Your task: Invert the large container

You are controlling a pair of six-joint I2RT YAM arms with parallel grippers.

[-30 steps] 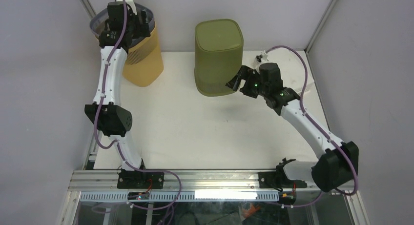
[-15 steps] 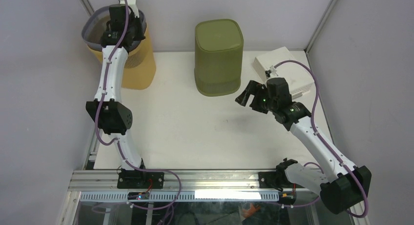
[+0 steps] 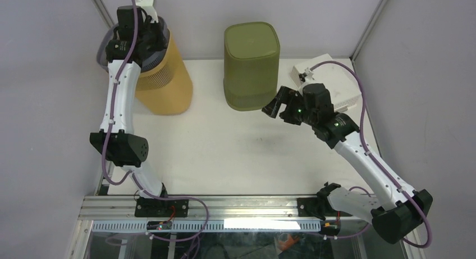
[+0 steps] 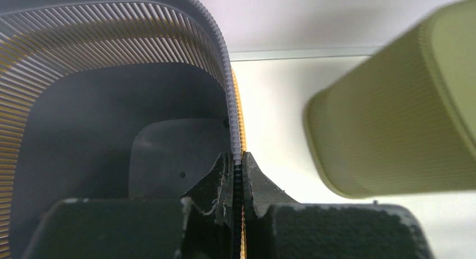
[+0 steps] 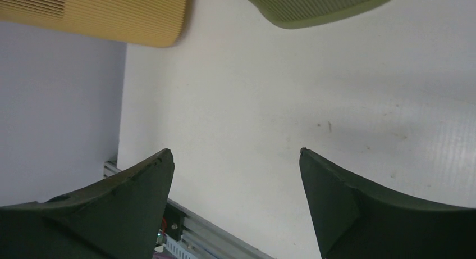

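The large container (image 3: pixel 168 85) is orange and ribbed with a grey rim (image 4: pixel 222 51) and a dark inside. It stands at the back left of the table and leans, mouth up, with its top tipped to the left. My left gripper (image 3: pixel 150 39) is shut on the right side of that rim, one finger inside and one outside, as the left wrist view (image 4: pixel 237 156) shows. My right gripper (image 3: pixel 273 107) hangs open above the table beside the green container's lower right corner, with nothing between its fingers (image 5: pixel 236 152).
A green ribbed container (image 3: pixel 251 62) stands bottom up at the back middle, right of the orange one (image 5: pixel 112 14). A white box (image 3: pixel 331 82) lies at the back right. Grey walls close in the left, back and right sides.
My left gripper has shut on the orange container's rim and the container now leans. The right gripper pulled away from the green container's side, still open.
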